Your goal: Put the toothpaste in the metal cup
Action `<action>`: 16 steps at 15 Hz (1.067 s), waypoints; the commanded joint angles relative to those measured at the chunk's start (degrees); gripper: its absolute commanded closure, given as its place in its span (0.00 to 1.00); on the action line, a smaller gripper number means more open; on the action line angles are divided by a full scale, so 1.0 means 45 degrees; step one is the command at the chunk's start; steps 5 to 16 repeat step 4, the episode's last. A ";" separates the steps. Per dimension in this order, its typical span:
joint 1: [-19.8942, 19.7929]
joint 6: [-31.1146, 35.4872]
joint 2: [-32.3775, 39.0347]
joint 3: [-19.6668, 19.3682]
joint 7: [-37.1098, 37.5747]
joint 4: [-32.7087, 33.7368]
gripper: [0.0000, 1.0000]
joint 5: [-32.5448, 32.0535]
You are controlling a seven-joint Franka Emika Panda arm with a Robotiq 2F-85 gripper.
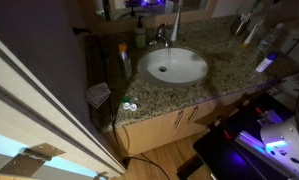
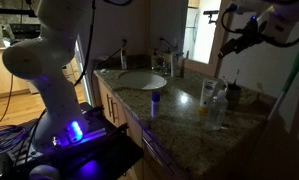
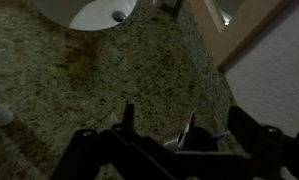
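My gripper hangs high above the end of the granite counter near the wall. It is open and holds nothing. In the wrist view toothbrushes in a cup down on the counter show between the jaws. A shiny cup, which seems to be the metal cup, stands on the counter below and a little to the side of the gripper. It also shows in an exterior view. The scene is dim.
An oval sink with a faucet takes up the middle of the counter. A clear plastic bottle stands beside the cup. A white tube with a blue cap stands near the front edge. A wall closes the counter's end.
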 commanded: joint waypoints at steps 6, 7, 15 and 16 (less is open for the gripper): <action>0.0972 -0.0927 -0.2236 0.0029 -0.0796 -0.0732 0.00 -0.2050; 0.0972 -0.0927 -0.2236 0.0029 -0.0796 -0.0732 0.00 -0.2050; 0.0972 -0.0927 -0.2236 0.0029 -0.0796 -0.0732 0.00 -0.2050; 0.0972 -0.0927 -0.2236 0.0029 -0.0796 -0.0732 0.00 -0.2050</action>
